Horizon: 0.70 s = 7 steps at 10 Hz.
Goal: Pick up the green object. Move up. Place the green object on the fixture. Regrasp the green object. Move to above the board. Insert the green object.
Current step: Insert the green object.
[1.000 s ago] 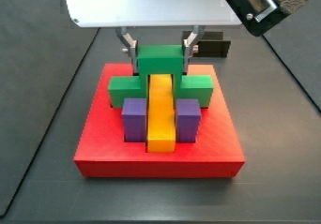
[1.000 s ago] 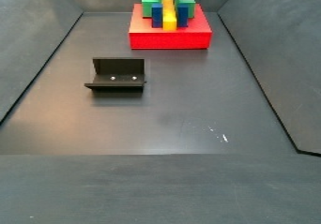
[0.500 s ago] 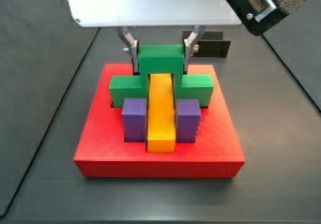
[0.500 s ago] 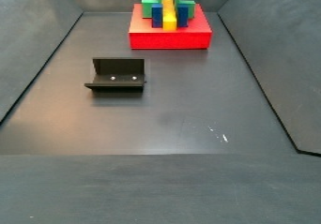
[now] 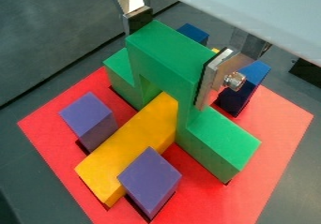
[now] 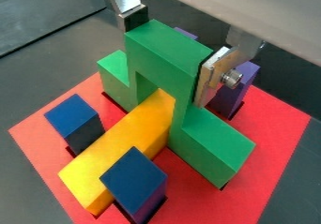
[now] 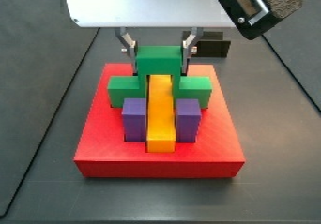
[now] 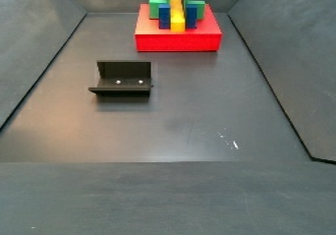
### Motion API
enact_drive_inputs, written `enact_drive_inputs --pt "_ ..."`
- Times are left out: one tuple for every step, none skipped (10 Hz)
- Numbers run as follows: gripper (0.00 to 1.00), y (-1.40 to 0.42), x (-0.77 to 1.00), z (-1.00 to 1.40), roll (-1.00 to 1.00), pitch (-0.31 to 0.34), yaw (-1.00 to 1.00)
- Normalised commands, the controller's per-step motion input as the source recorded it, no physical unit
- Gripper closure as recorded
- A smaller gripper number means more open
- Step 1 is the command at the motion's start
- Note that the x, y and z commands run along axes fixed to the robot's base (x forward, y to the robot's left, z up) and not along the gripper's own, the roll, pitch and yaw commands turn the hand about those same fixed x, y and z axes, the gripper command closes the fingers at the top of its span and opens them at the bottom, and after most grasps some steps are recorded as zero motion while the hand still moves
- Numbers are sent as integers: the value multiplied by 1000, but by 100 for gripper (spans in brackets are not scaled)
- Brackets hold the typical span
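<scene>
On the left of the tabletop (image 8: 171,170) the fixture (image 8: 122,80) stands empty; on the right, the green piece (image 7: 160,73) sits on the red board (image 7: 160,148), straddling the yellow bar (image 7: 160,111). If it is not fully seated, letting go could leave it tilted or jammed. The claw (image 5: 170,48) hangs straight down over the board, pinching the green piece's upright.

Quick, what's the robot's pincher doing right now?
End effector: over the red board, fingers closed on the green object, which straddles the yellow block.
</scene>
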Motion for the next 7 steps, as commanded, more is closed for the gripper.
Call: enact_drive_inputs --pt "100 83 57 0 -137 0 0" --pt "100 97 57 0 -173 0 0" --pt "100 86 46 0 -196 0 0" --pt "100 26 3 0 -104 0 0" --pt "100 0 0 0 -10 0 0" --pt "100 0 0 -111 0 -10 0" --pt "100 -71 -60 -291 86 -36 0"
